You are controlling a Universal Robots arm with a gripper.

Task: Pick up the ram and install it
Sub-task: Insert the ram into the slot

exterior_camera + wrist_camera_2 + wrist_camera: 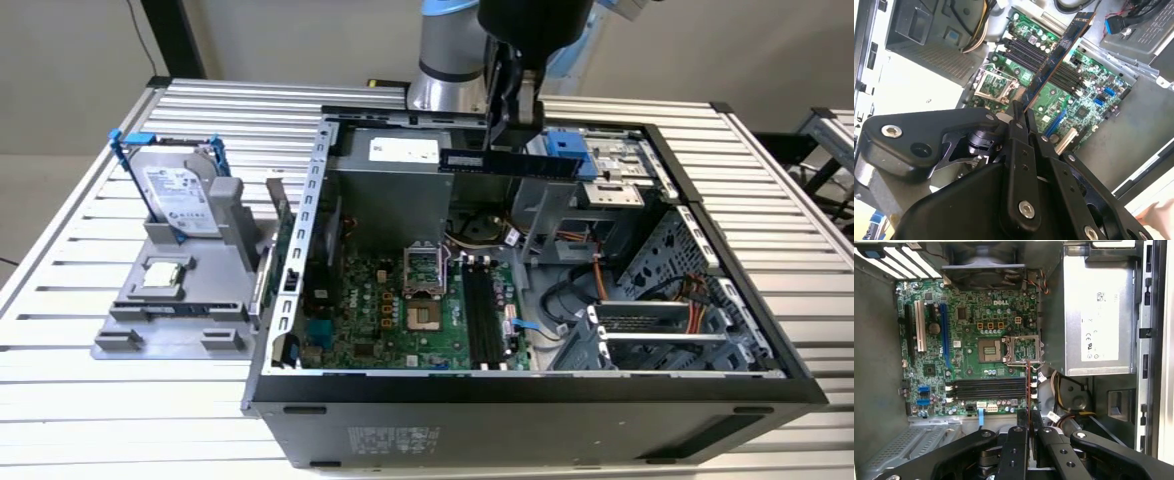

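Your tool (1022, 111) is closed on the ram (1060, 57). Its two black fingers pinch one long edge near the middle of the stick, so the opposite edge, which looks like the contact edge, is free to face down toward the board. In the exterior view the ram (514, 162) hangs level in the air over the open computer case (534, 388), near its back wall and well above the motherboard (400, 320). It touches nothing but the tool. The grip on the edge makes sense: in the first wrist view you see the ram (1027, 390) edge-on as a thin line running straight out from between the fingers. It crosses the end of the black memory slots (989, 389) rather than lying along them. So, as I judge it, the stick is not lined up with a slot and is not yet seated. In the second wrist view the ram also runs at an angle across the slots (1026, 52) below it. The hard drive (180, 185) in its blue frame and the processor chip (163, 272) sit on the grey fixture (174, 312) on the worktop (80, 400). That fixture stands beside the case on the exterior view's left, well apart from your tool.
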